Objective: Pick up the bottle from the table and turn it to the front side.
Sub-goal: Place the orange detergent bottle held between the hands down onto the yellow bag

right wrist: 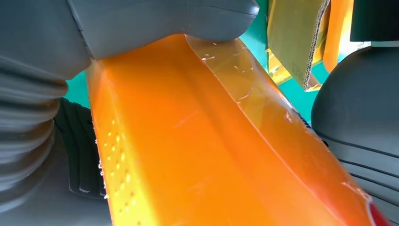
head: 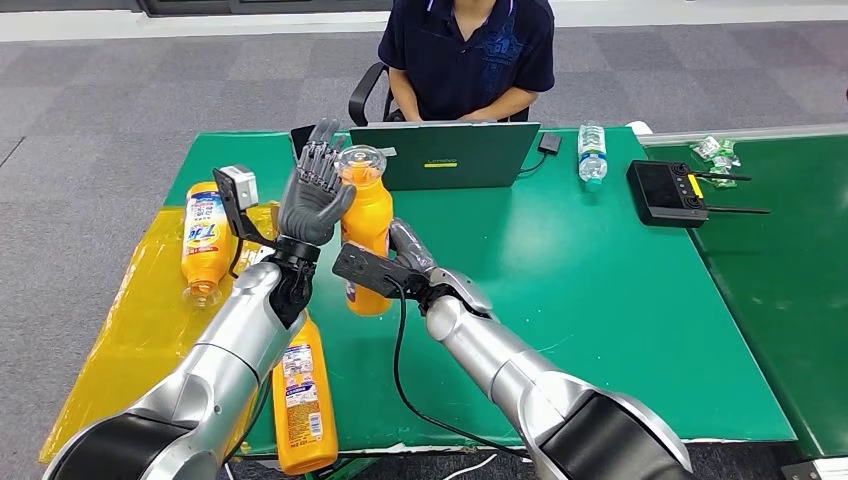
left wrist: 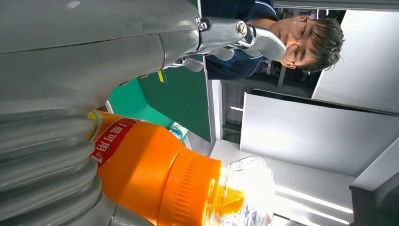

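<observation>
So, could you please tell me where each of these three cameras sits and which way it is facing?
Head view: high on the body, looking forward and down at the green table; both silver arms show, left robot hand and right robot hand at the upright orange bottle.
Left wrist view: behind the left robot hand, facing the bottle's cap and a seated person.
Right wrist view: behind the right robot hand, against the bottle's body.
All three share the bottle.

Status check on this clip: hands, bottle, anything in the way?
Right hand grips orange bottle upright above green table. Left hand rests against its neck. Laptop close behind; two more bottles lie left.
</observation>
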